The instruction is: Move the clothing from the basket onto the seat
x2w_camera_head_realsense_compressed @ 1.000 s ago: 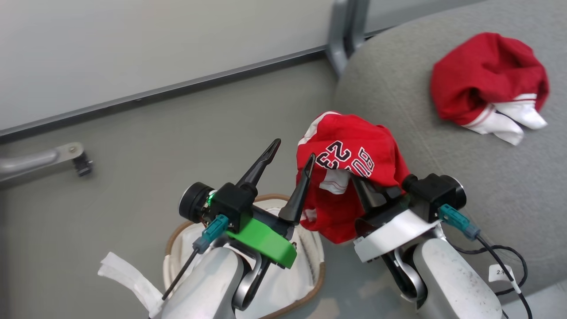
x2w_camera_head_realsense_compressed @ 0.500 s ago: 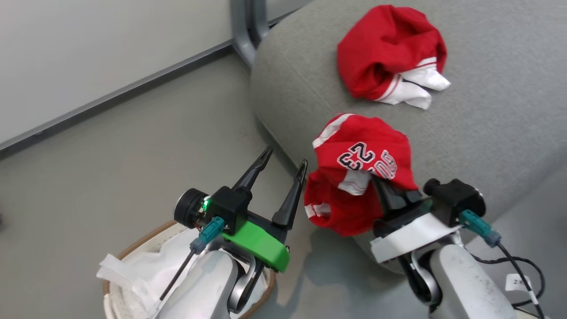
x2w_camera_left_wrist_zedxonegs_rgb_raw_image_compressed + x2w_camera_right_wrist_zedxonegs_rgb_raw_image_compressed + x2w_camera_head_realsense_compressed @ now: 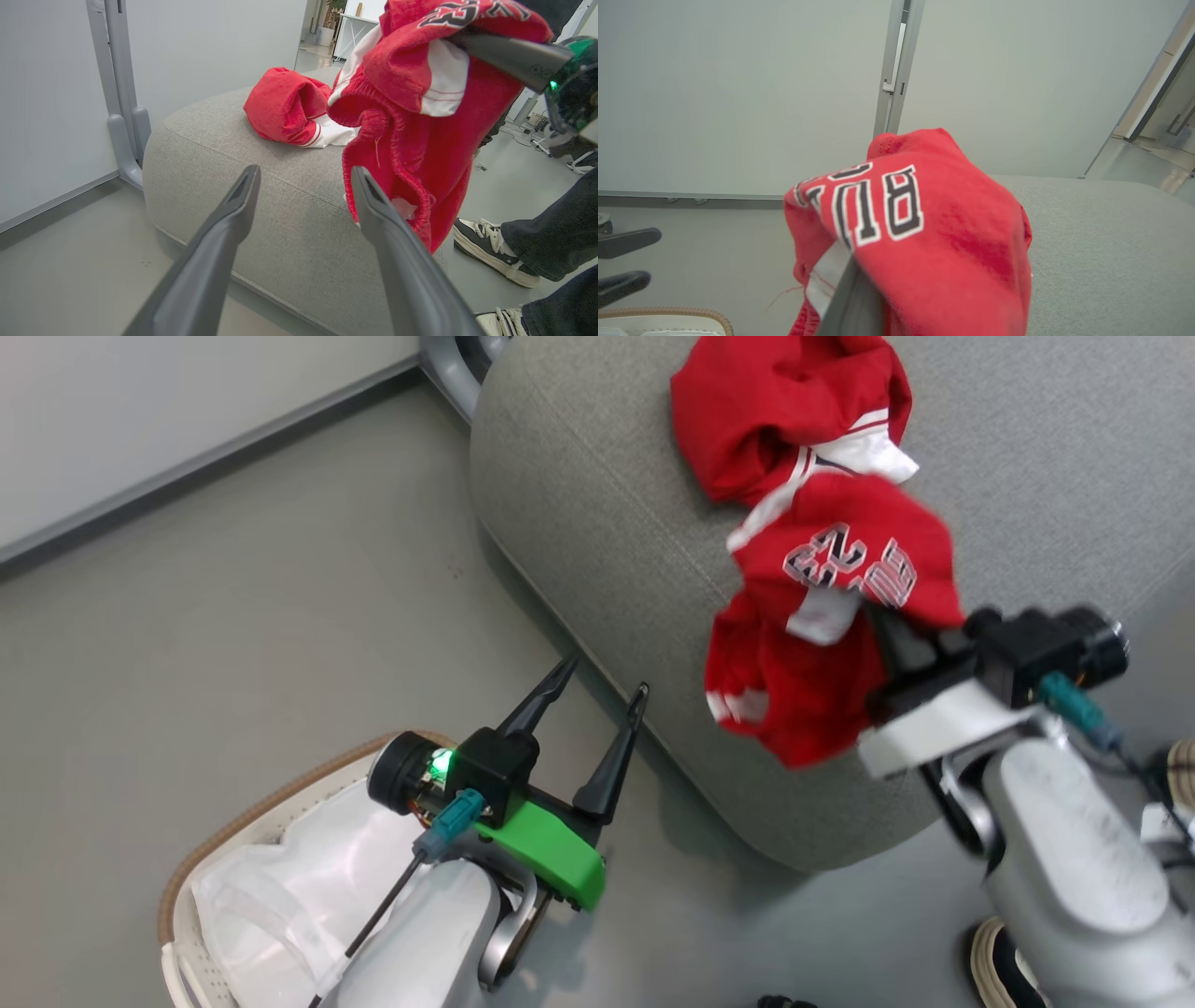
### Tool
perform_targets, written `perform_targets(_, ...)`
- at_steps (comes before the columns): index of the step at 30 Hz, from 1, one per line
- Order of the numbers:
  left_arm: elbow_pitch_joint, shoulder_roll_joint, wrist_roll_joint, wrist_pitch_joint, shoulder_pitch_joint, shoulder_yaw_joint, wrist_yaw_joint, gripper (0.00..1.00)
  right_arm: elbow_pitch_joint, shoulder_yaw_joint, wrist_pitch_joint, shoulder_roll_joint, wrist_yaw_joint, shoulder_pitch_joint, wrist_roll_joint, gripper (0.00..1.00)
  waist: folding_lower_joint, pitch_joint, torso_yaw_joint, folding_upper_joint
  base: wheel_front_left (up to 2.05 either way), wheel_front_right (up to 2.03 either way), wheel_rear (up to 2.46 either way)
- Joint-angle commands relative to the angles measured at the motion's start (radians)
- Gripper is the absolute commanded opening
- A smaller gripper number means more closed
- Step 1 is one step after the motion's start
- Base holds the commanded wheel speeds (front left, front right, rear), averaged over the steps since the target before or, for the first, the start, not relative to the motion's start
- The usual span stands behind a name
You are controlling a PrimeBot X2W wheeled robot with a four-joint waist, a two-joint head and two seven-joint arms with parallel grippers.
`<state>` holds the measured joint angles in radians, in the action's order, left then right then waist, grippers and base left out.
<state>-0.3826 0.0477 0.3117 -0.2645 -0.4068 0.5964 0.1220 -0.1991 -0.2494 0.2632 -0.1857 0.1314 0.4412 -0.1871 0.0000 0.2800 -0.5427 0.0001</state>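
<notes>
The right end effector (image 3: 885, 630) grips the 23-print garment (image 3: 822, 607), which hangs over the seat's (image 3: 597, 476) near edge, cushion straight below; the left end effector (image 3: 606, 675) gapes empty near the basket (image 3: 271, 798).

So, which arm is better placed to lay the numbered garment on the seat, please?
Right: the right tool is shut on the numbered garment at the seat's edge; the left tool is open.

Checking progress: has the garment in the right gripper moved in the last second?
Yes: the held garment went from the seat edge toward the garment lying there.
</notes>
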Motion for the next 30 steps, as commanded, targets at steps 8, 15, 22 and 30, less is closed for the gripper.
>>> perform_targets(8,-0.022,0.021,-0.050,0.000,-0.046,-0.026,0.007,1.00,-0.150,-0.003,0.002,-0.173,-0.001,0.336,0.017,0.00,0.0000,0.138,0.071,-0.0001,0.00,0.00,0.00)
perform_targets(15,0.003,0.021,-0.071,0.000,-0.104,-0.011,0.009,1.00,-0.285,0.010,0.002,-0.316,-0.001,0.587,0.052,0.00,0.0000,0.233,0.145,-0.0001,0.00,0.00,0.00)
perform_targets(22,0.025,0.014,-0.077,0.000,-0.177,0.017,0.009,1.00,-0.480,0.074,0.002,-0.413,-0.001,0.763,0.071,0.00,0.0000,0.326,0.236,-0.0001,0.00,0.00,0.00)
perform_targets(30,0.039,0.020,-0.093,0.000,-0.215,0.005,0.009,1.00,-0.587,0.154,0.002,-0.408,-0.001,0.763,0.076,0.00,0.0000,0.418,0.293,-0.0001,0.00,0.00,0.00)
